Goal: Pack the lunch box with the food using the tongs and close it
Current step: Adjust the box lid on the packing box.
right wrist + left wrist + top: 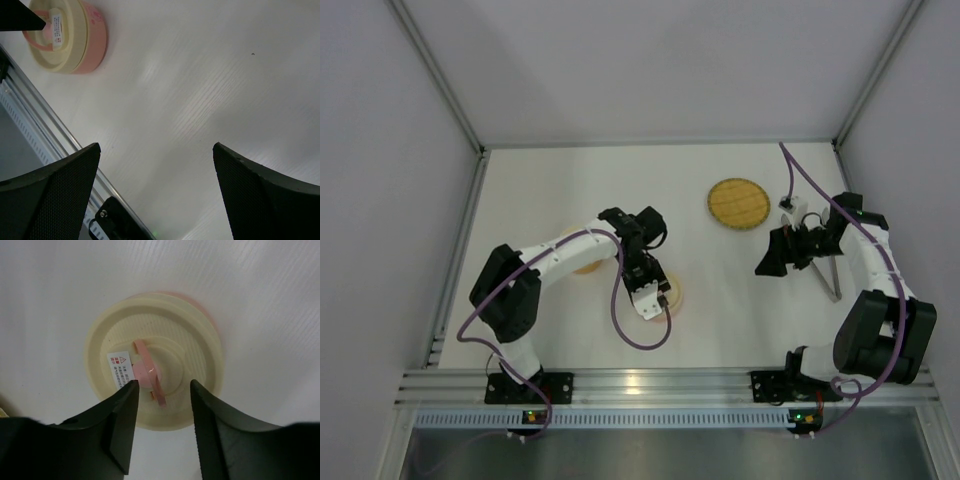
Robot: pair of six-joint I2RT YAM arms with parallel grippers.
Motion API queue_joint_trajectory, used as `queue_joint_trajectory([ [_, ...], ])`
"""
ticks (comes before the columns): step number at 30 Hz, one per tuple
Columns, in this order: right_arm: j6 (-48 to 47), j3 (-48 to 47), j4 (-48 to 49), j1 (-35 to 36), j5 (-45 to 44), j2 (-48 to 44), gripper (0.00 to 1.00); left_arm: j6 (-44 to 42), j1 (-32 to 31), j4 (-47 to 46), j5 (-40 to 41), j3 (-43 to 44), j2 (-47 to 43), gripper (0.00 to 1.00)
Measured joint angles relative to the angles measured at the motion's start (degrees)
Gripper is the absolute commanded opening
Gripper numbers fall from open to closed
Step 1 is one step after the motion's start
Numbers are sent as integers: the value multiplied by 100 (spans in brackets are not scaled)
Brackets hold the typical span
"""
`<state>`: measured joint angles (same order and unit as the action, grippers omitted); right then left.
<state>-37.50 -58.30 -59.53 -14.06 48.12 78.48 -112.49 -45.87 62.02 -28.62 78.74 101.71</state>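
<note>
The lunch box [210, 325] is a round pink tub, and its cream lid [165, 330] sits on top of it. A pink strap handle [147, 370] lies across the lid's centre. My left gripper [162, 385] hovers just above the lid, open, one fingertip on each side of the handle and holding nothing. From above, the left gripper [658, 300] covers most of the lunch box [677, 297]. The silver tongs [831, 283] lie on the table under the right arm. My right gripper [155, 145] is open and empty above bare table. No food shows in any view.
A round woven plate [737, 203] lies at the back middle with nothing on it. A second cream round piece [585, 267] peeks out from under the left forearm. The metal rail [55, 135] of the table's near edge runs below the right gripper.
</note>
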Motion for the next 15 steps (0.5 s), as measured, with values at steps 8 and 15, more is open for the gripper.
queue_joint_trajectory([
  [8,-22,-90,-94,0,2,-2,93,-9,0,326,76,-94,-411,54],
  [15,-28,-140,-131,0,44,-11,94,649,0,391,-190,345,-1211,32],
])
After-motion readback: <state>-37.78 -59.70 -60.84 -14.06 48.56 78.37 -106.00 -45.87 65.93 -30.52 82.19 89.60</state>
